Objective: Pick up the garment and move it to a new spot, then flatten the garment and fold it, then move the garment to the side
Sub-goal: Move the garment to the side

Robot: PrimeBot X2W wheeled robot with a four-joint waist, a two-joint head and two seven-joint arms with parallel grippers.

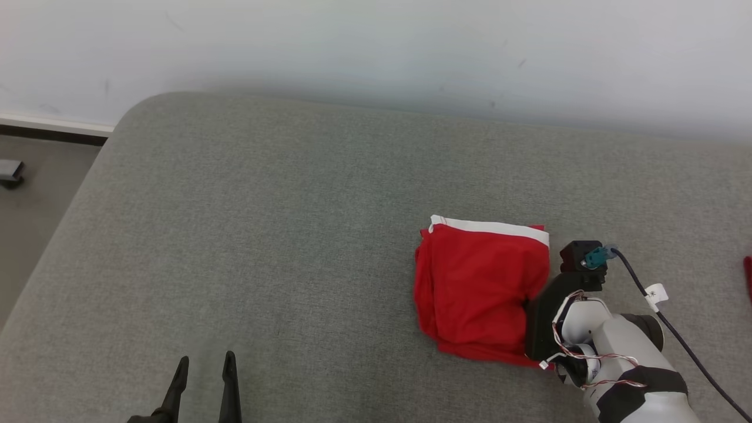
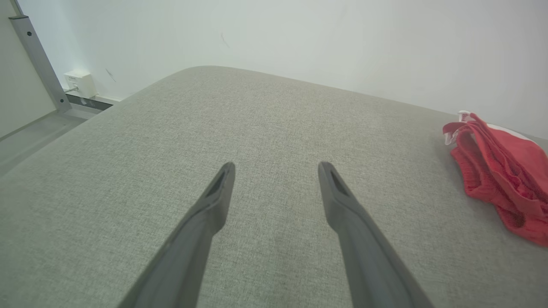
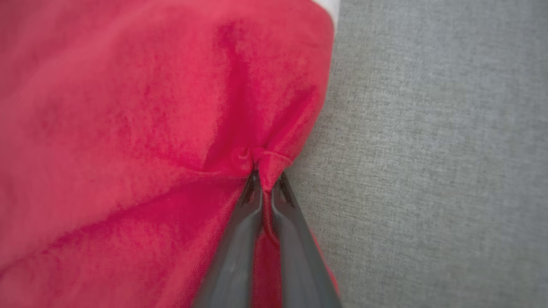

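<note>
The garment [image 1: 479, 285] is red with a white band along its far edge, lying folded in a compact square on the grey cushion at the right of the middle. My right gripper [image 3: 266, 179] is shut on the garment [image 3: 141, 141], pinching a pucker of red cloth at its right edge. In the head view the right arm's wrist [image 1: 573, 294] sits against that same edge and covers the fingers. My left gripper [image 1: 205, 367] stands open at the lower left, well away from the cloth. In the left wrist view the left gripper [image 2: 276, 173] hovers above bare cushion, with the garment [image 2: 501, 171] at the far right.
The grey cushion [image 1: 282, 235] has a rounded far-left corner and drops to the floor [image 1: 35, 200] on the left. A white wall [image 1: 376, 53] runs behind it. A dark cable [image 1: 675, 329] trails from the right wrist. A sliver of red [image 1: 748, 276] shows at the right edge.
</note>
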